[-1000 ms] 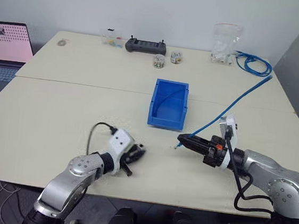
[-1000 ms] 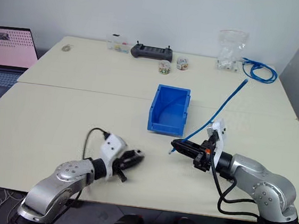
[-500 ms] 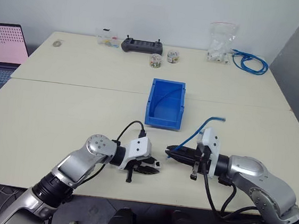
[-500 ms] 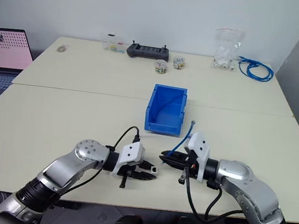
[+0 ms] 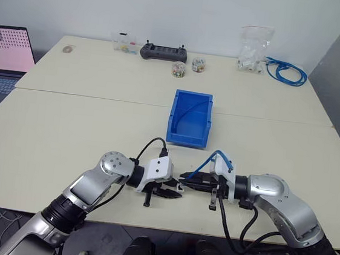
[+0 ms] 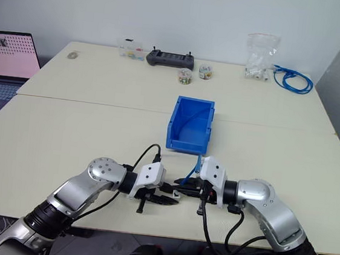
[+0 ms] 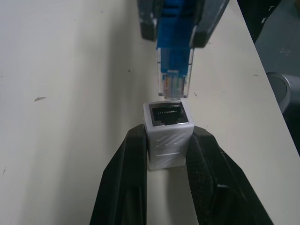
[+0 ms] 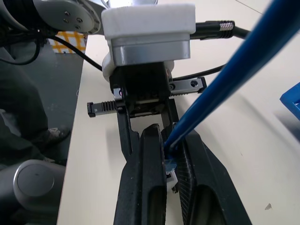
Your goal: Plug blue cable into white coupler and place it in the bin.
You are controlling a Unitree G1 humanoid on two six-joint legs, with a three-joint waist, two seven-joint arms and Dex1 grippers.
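Blue bin (image 5: pixel 190 118) sits mid-tabletop (image 5: pixel 66 129), nothing visible inside; near front edge, left gripper (image 7: pixel 168 161) jaws clamped on white coupler (image 7: pixel 168 133); right gripper (image 8: pixel 168 161) jaws clamped on blue cable (image 8: pixel 220 89), clear plug (image 7: pixel 173 82) at socket mouth.

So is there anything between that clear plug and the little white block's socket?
Nothing. In the left wrist view the blue cable's clear plug hangs just at the white coupler's socket, with only a sliver of bare table showing between them.
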